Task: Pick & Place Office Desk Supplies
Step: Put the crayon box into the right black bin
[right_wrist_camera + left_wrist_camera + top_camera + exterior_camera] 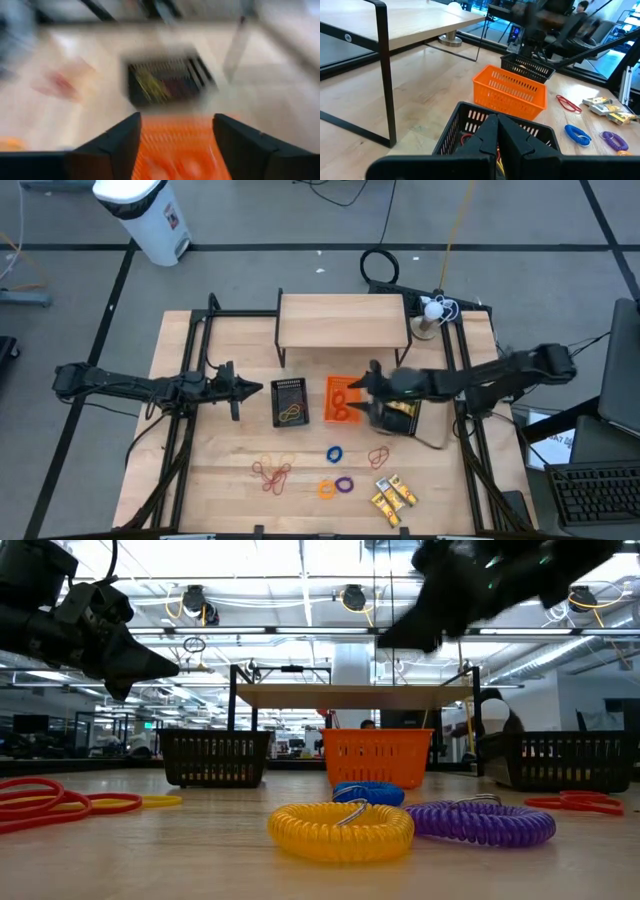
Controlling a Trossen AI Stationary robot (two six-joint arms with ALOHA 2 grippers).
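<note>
Right gripper sweeps over the orange tray, fingers spread and empty.

Spread above that tray near the table's middle, it is moving fast, and nothing shows between the fingers. The left gripper waits beside the black mesh tray, fingers pressed together, out of the way. Loose supplies lie toward the table's front edge: red rubber bands, a blue ring, orange ring, purple ring and yellow oblong pieces, spread apart, likely so each can be picked singly.
</note>
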